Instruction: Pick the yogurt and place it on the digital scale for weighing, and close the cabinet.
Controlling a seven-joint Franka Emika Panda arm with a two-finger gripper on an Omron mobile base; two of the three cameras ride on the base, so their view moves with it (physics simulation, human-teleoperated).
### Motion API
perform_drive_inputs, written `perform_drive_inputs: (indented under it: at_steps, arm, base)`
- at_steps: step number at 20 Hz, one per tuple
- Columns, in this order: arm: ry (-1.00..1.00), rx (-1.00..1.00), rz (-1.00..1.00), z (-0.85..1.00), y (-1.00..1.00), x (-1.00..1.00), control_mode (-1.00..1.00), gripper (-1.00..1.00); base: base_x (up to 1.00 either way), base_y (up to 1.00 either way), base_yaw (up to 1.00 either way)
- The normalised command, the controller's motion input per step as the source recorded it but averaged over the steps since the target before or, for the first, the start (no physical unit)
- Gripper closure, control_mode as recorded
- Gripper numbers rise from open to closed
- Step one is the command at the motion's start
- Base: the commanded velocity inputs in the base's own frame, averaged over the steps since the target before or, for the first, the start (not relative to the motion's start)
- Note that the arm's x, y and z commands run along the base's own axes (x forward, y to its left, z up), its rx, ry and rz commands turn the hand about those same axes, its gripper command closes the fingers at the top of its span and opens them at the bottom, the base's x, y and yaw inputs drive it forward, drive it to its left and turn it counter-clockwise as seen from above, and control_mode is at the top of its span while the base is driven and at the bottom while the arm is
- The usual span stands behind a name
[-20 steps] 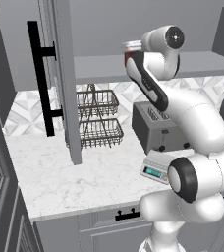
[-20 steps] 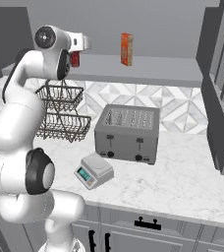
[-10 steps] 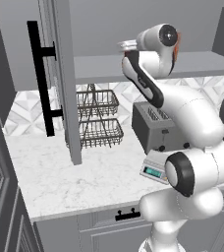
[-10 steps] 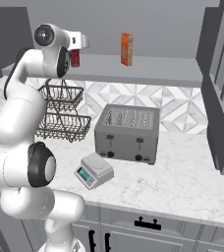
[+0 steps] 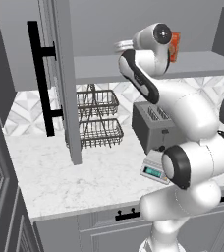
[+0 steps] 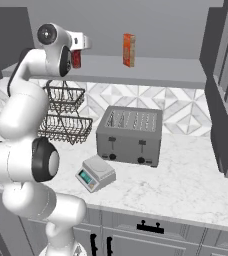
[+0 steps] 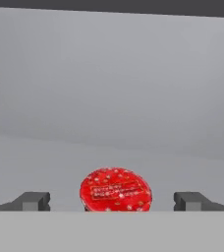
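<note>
The yogurt, a small red cup with a printed lid, stands on the cabinet shelf. In the hand view it sits between and just beyond my two fingertips. My gripper is open and not touching the cup. From the right base view the yogurt shows partly behind my wrist. The digital scale rests on the counter in front of the toaster, also seen as the scale. The cabinet stands open, with its left door and right door swung out.
An orange box stands further right on the same shelf. Below it are the dark-grey toaster and a two-tier wire basket on the marble counter. The open left door's long black handle juts toward me.
My wrist has risen a little and turned, and the hand has edged in over the shelf toward the yogurt. The jaws stay open. Nothing else moved.
</note>
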Motion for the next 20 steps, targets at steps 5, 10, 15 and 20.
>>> perform_drive_inputs:
  at_steps: [5, 10, 15, 20]
  arm:
    - [0.0, 0.0, 0.0, -0.2, 0.07, 0.06, -1.0, -1.0]
    - [0.03, 0.0, 0.0, -0.06, 0.01, 0.1, -1.0, -1.0]
    - [0.07, 0.0, 0.0, -0.07, 0.0, 0.23, -1.0, -1.0]
    - [0.02, 0.0, 0.0, -0.15, 0.0, 0.1, -1.0, 1.0]
  base:
    - [0.0, 0.0, 0.0]
    - [0.0, 0.0, 0.0]
    - [0.0, 0.0, 0.0]
    - [0.0, 0.0, 0.0]
